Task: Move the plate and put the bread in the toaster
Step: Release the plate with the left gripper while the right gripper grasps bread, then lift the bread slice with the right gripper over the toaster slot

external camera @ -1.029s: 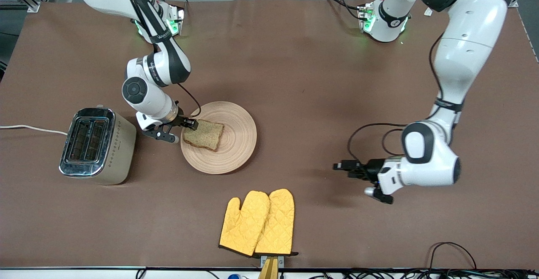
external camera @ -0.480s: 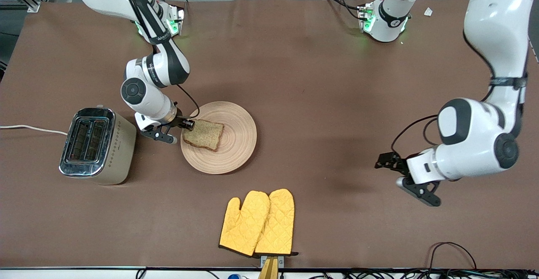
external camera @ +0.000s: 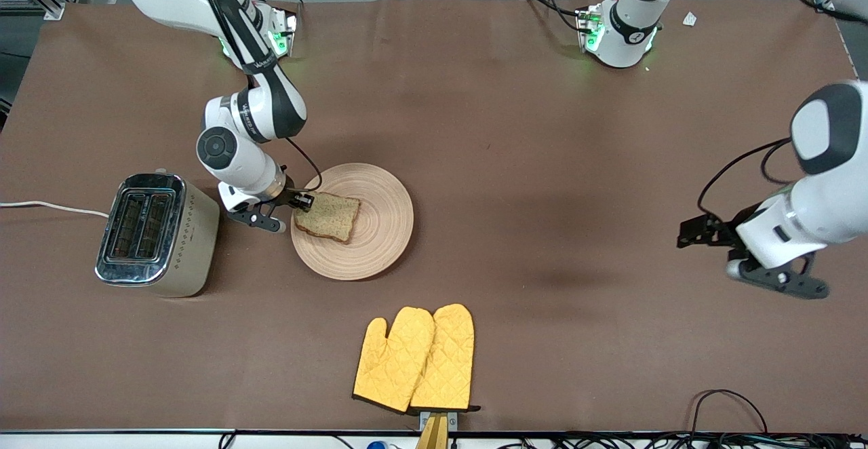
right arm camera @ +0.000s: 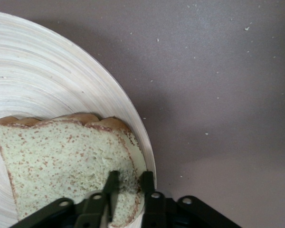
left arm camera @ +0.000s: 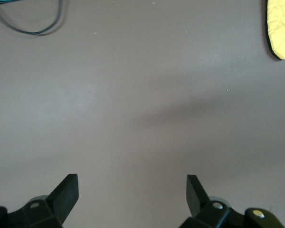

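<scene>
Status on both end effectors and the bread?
Right end effector closing on bread, bread on plate. Left end effector open over bare table, holding nothing. Toaster slots empty; nothing between bread and toaster.

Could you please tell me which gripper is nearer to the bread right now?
Right. The right gripper is closing on the bread's edge on the plate; the left gripper hangs open over bare table toward the left arm's end.
</scene>
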